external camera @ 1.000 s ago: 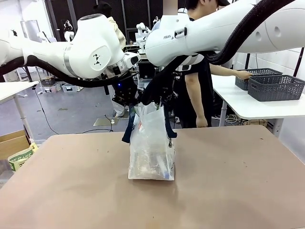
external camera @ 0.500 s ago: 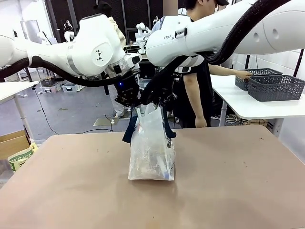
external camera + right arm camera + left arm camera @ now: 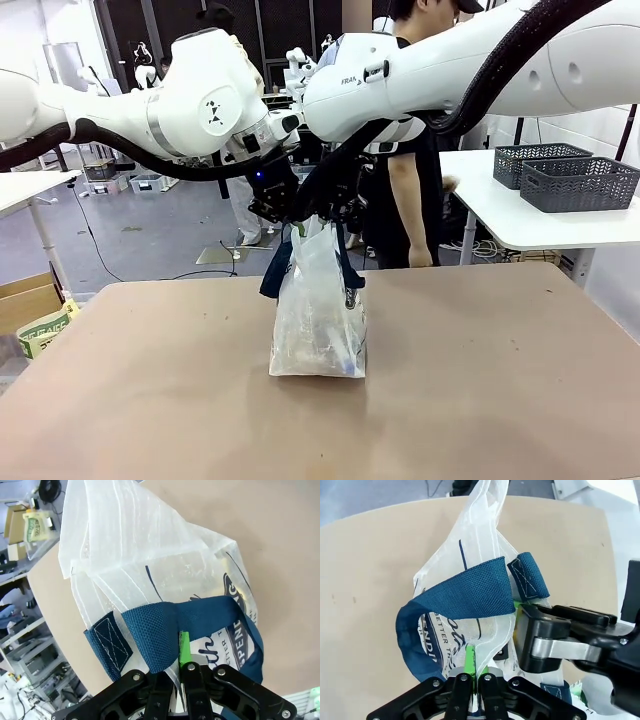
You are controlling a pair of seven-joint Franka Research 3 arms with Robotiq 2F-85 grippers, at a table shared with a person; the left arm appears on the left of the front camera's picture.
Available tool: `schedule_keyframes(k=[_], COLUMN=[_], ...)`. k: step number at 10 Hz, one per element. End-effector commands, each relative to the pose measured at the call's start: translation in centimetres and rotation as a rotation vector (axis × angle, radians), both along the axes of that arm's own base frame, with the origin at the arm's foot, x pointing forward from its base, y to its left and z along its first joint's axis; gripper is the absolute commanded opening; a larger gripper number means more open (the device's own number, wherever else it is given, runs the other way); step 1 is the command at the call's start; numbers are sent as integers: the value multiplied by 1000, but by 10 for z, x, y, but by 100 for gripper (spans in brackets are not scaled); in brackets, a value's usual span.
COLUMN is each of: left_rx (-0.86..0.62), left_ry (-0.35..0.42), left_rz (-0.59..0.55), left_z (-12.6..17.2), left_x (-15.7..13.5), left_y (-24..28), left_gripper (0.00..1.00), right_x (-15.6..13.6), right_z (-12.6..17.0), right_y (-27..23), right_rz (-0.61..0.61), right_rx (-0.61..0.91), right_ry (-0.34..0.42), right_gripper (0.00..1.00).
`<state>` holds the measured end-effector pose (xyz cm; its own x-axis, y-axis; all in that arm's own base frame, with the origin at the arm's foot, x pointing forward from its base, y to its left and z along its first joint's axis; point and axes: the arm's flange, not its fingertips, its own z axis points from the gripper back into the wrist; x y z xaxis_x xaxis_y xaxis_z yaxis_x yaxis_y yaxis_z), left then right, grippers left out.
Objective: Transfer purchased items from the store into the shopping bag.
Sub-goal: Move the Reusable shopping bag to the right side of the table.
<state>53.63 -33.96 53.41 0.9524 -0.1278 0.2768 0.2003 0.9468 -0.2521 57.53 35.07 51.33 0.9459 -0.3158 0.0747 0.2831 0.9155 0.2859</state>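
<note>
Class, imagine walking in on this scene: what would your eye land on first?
The see-through shopping bag stands in the middle of the table, its top pinched from both sides by the robot's left hand and right hand, near its navy straps. Behind it, a person stands beside grey baskets on a white side table.

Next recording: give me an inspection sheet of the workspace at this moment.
Surface: tan table, shopping bag standing mid-table.
Job's things: shopping bag upright, items inside; two grey baskets on the white side table.
Clutter: cardboard box off the left edge.
Hands: left hand and right hand both shut on the shopping bag's top.
Cables: black hoses running along both arms.
Surroundings: person standing behind the table.
</note>
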Motion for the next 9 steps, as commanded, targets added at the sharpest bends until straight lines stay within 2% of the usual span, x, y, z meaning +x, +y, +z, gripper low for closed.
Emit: schedule_keyframes(k=[1, 4, 5, 6, 8, 9], left_rx=[-2, 0, 9, 7, 16, 19], left_ry=[2, -6, -21, -24, -27, -22], left_rz=[7, -18, -11, -10, -7, -5], left_z=[0, 1, 1, 1, 1, 1], left_x=[0, -2, -3, -4, -4, -4], left_y=[1, 1, 2, 4, 4, 4], left_gripper=[0, 0, 20, 34, 74, 74], right_x=[4, 4, 4, 3, 3, 4], right_z=[-1, -1, -1, -1, -1, -2], right_y=[4, 5, 6, 6, 6, 6], right_rz=[-34, -32, -30, -27, -25, -23], right_rx=[7, -5, -11, -12, -13, -14], right_ry=[-19, -25, -26, -26, -24, -22], right_gripper=[0, 0, 0, 0, 0, 0])
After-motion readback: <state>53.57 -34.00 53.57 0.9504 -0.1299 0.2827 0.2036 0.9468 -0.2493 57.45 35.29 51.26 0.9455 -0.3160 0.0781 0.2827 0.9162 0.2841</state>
